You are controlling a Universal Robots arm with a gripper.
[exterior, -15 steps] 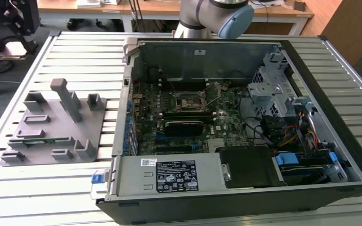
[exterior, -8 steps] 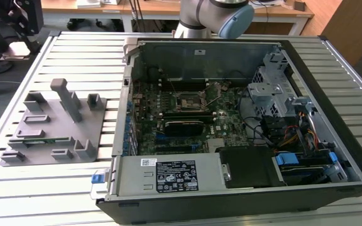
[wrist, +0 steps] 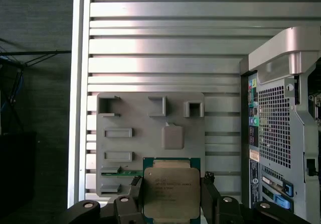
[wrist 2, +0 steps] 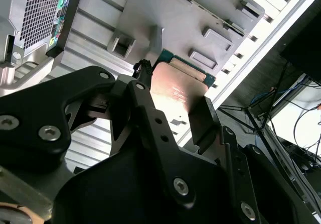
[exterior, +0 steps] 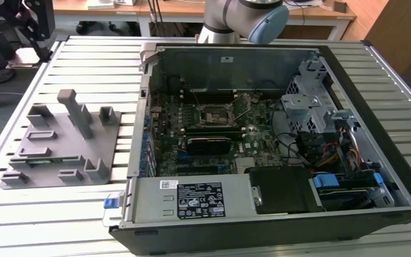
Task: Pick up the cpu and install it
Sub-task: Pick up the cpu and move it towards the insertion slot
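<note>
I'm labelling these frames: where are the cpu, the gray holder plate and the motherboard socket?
cpu (wrist: 171, 194): first wrist view, middle of its metal top.
gray holder plate (wrist: 145, 133): first wrist view, bare flat middle.
motherboard socket (exterior: 213, 114): exterior view, its centre.

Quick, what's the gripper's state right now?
Gripper: closed on the cpu, one finger against each of two opposite edges.

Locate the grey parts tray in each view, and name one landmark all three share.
Exterior view: grey parts tray at the exterior view's left, beside the computer case.
First wrist view: tray beyond the held cpu.
Second wrist view: tray beyond the cpu again.
Shared landmark: the computer case.
</note>
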